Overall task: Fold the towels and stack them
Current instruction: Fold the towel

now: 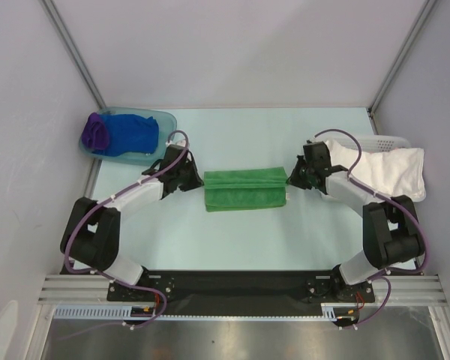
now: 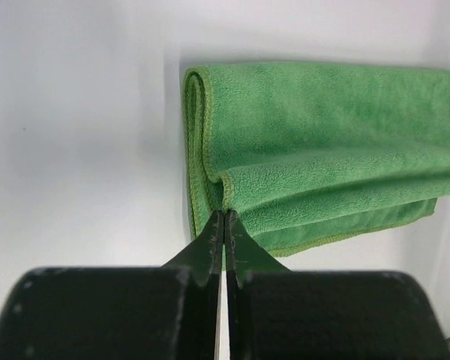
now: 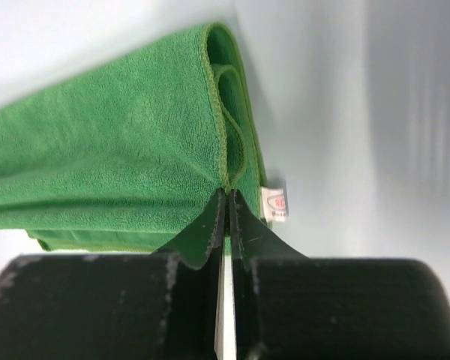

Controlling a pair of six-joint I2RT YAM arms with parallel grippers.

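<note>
Green towel (image 1: 244,189): soft fuzzy green cloth rectangle, folded to a long strip, flat on mid table (image 1: 247,240), long sides parallel to near edge. Stacked layers show at both short ends (image 2: 322,150) (image 3: 97,165).
Other towels: royal blue towel (image 1: 131,133) + dark purple towel (image 1: 96,131), both fuzzy cloth, bunched, unfolded, in translucent teal plastic tub (image 1: 161,115) at far-left corner.
Basket: white slotted plastic basket (image 1: 382,140) at right edge, white cloth (image 1: 394,169) heaped on it.
L tool: left gripper (image 1: 197,178) (image 2: 225,214) at strip's left short end, jaws pressed together, tips on hem of a fold. Looks like a thin nip on green towel.
R tool: right gripper (image 1: 292,178) (image 3: 226,193) at right short end, jaws pressed together on hem, just beside small white sewn label (image 3: 274,202).
Handling (est.): light, limp, zero stiffness; sags if lifted by one pt. Pile gives friction, so not slippery, not fragile. Layers may slide apart.
Grasp: hemmed corners/short ends, both arms at once; catch all layers or fold opens.
Progress (est.): first towel mid-fold, nothing stacked, two to go.
Risk: nip too shallow, so hem slips out on lift.
</note>
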